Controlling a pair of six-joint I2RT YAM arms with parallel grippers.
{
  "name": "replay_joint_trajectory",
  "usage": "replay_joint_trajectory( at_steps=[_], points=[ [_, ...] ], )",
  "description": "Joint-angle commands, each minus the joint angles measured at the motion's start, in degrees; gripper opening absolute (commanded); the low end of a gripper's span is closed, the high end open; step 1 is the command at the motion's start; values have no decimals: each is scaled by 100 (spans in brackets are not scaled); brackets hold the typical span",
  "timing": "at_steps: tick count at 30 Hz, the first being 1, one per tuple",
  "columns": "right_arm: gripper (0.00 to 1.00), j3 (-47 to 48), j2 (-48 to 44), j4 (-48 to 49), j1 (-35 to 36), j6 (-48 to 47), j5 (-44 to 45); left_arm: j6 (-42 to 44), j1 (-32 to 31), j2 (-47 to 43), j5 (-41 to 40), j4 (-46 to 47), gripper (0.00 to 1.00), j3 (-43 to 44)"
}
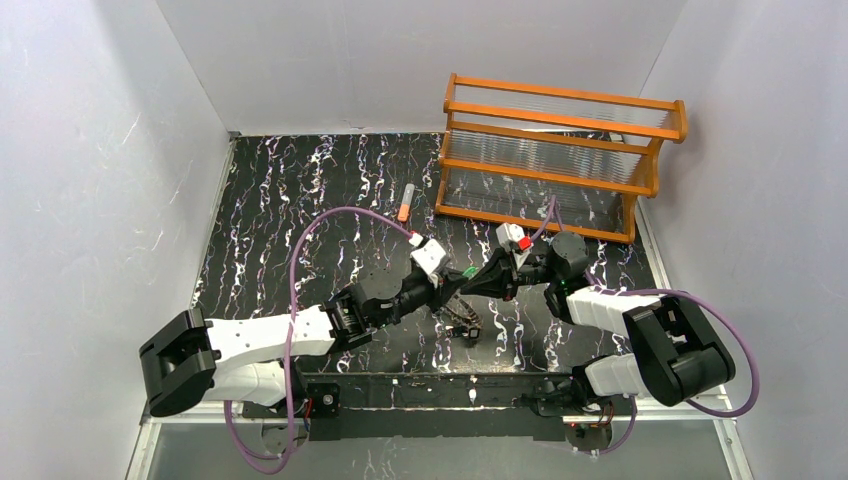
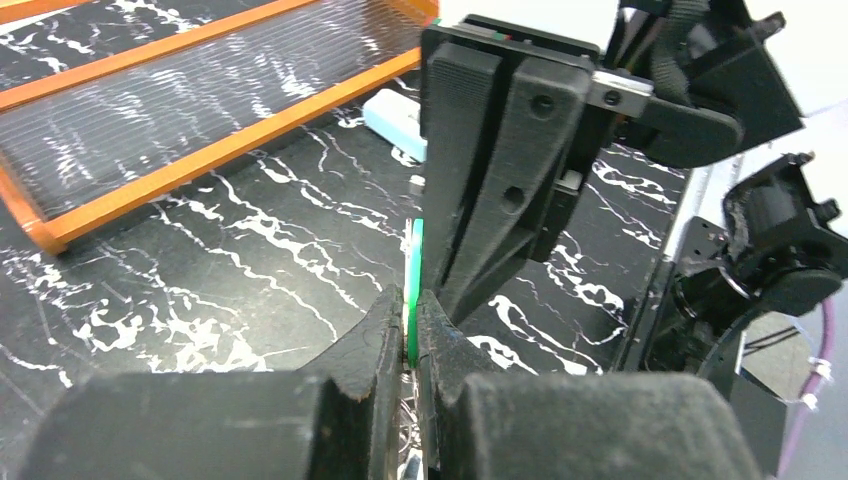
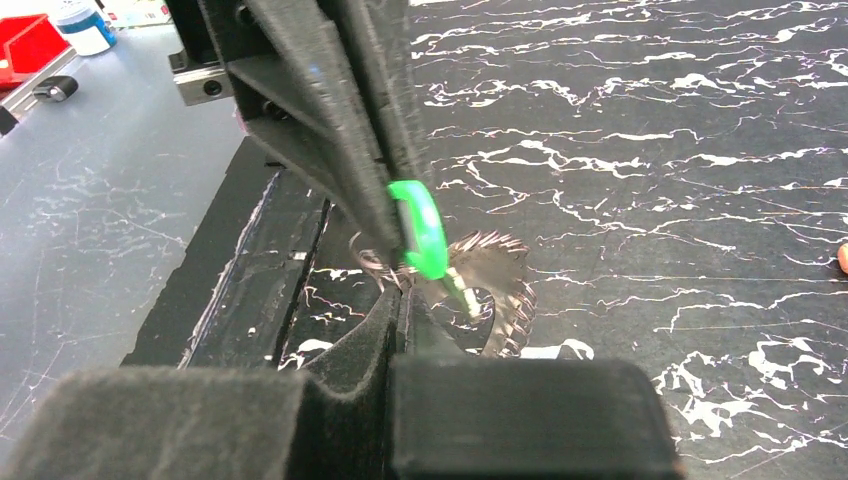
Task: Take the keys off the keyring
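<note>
Right, both claws are clenched nose to nose over the black marbled table [image 1: 300, 220], near the middle. Our left gripper [image 2: 412, 345] pinches the small green plastic key [image 3: 420, 230]. Our right gripper [image 3: 400, 310] is clamped just below it, on what we can't tell. The springy dark coil keyring [image 3: 500, 285] dangles beneath. We'd hold one side fixed and walk the key along the coil slowly, no yanking.

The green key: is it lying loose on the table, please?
No, the green key stands clamped in the shut left pincer.
</note>
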Motion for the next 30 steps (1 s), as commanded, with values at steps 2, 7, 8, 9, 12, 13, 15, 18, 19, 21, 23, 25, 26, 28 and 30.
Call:
replay_joint_trajectory(
  at_steps=[2, 7, 8, 9, 12, 13, 15, 18, 19, 21, 23, 25, 26, 28, 30],
  points=[
    [1, 125, -58, 203, 32, -64, -145, 54, 26, -273, -735, 233, 0, 180],
    [1, 66, -145, 101, 32, -122, -50, 34, 26, -345, -1039, 223, 0, 124],
    [1, 54, -163, 103, 39, -136, -22, 23, 26, -368, -1079, 220, 0, 107],
    [1, 40, -192, 103, 37, -132, 17, 7, 26, -381, -1122, 206, 0, 90],
    [1, -60, -311, 138, 33, -161, 270, -92, 27, -464, -1311, 90, 0, 46],
    [1, -81, -361, 150, 33, -166, 328, -138, 26, -479, -1394, 38, 0, 34],
    [1, -145, -459, 204, 32, -155, 439, -240, 26, -506, -1571, -76, 0, 15],
    [1, -240, -609, 391, 38, -34, 577, -400, 29, -523, -1791, -250, 0, -7],
    [1, -246, -671, 389, 35, -29, 580, -459, 27, -522, -1828, -290, 0, -11],
    [1, -216, -739, 256, 40, -77, 513, -531, 27, -510, -1895, -344, 0, 1],
    [1, -146, -802, -50, 37, -215, 421, -537, 30, -492, -1866, -349, 0, 49],
    [1, -70, -855, -357, 45, -376, 349, -501, 35, -452, -1775, -349, 0, 159],
    [1, -26, -886, -551, 60, -499, 334, -494, 35, -424, -1703, -361, 0, 238],
    [1, 63, -969, -997, 119, -754, 375, -533, 34, -334, -1558, -428, 0, 394],
    [1, 139, -1078, -1397, 186, -1032, 468, -581, 35, -256, -1405, -544, 0, 554]
  ],
)
